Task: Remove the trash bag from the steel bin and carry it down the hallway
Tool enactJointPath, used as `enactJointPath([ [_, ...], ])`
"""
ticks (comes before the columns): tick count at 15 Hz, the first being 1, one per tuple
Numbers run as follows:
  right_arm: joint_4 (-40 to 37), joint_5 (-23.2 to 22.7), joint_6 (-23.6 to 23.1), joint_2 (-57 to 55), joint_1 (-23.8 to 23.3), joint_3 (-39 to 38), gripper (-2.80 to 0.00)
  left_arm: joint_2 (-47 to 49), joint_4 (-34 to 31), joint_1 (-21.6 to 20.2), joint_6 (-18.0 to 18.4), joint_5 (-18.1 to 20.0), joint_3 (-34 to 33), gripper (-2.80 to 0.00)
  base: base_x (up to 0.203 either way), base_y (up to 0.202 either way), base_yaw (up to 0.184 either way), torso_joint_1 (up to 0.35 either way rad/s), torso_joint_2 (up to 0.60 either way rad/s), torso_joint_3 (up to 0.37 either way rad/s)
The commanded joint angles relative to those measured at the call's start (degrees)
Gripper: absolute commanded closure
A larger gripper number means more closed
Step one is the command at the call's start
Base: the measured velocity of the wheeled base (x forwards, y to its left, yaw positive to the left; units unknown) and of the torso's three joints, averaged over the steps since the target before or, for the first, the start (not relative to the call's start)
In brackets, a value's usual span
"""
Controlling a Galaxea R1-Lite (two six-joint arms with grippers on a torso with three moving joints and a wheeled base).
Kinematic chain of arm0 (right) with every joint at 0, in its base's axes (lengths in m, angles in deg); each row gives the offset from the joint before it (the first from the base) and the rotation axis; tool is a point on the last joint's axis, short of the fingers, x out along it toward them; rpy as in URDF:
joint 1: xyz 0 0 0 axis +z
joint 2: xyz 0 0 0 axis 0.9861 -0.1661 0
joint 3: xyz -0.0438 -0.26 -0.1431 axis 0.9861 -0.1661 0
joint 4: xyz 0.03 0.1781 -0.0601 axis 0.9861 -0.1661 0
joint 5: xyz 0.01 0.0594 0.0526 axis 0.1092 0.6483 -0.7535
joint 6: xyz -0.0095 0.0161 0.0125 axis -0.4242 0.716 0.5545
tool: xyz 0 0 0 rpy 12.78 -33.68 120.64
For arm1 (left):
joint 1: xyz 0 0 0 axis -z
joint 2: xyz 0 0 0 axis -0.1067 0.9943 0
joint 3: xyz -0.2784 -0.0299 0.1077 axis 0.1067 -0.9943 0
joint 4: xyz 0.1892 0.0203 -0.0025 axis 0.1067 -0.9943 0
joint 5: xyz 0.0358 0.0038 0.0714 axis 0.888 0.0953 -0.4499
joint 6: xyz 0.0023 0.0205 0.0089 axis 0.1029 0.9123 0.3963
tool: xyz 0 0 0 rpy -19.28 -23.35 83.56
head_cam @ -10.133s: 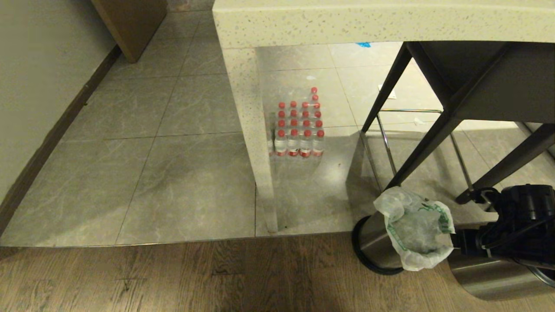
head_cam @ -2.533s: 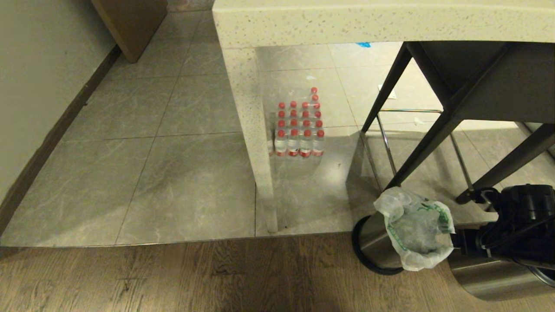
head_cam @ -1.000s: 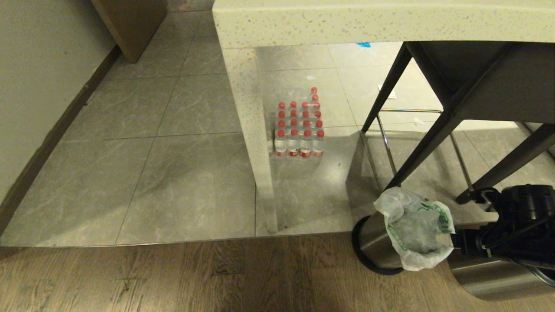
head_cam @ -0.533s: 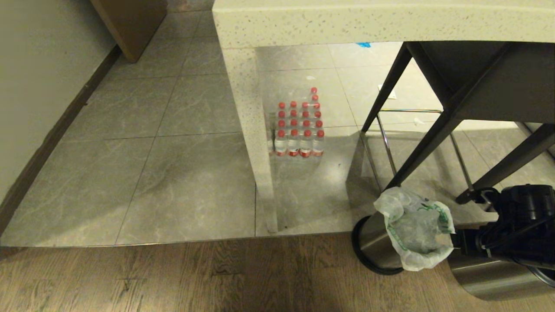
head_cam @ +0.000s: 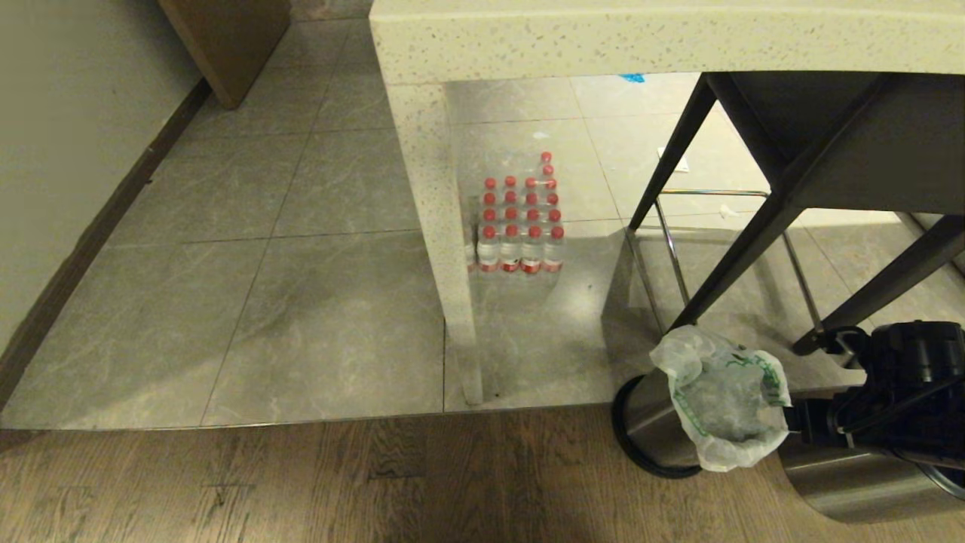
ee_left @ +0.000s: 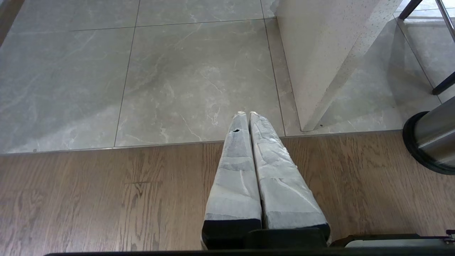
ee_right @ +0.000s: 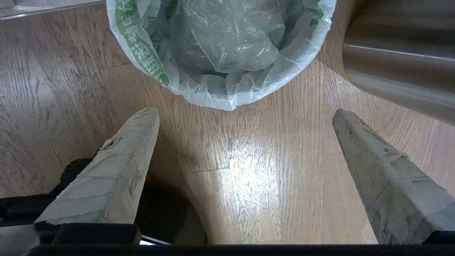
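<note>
The right gripper, its taped fingers spread wide and holding nothing, hovers low over the wooden floor just beside the trash bag, not touching it. The left gripper hangs over the seam between wood and grey tile, well apart from the bin, fingers pressed together and empty. The translucent white bag with green lettering lines the steel bin, its rim folded over the bin's top, crumpled plastic inside; a second steel container stands beside it.
</note>
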Motion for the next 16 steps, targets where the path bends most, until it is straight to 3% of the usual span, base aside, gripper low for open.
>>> enactJointPath([
  [1,-38.3,2.3,4.7,103.0,9.5,-23.0,-2.80,0.0,0.0,0.0,-0.1,0.0,-0.1,0.00,0.000,0.000,0.000,0.000,0.00,0.000],
  [16,-38.3,2.3,4.7,103.0,9.5,-23.0,-2.80,0.0,0.0,0.0,0.0,-0.1,0.0,0.00,0.000,0.000,0.000,0.000,0.00,0.000],
])
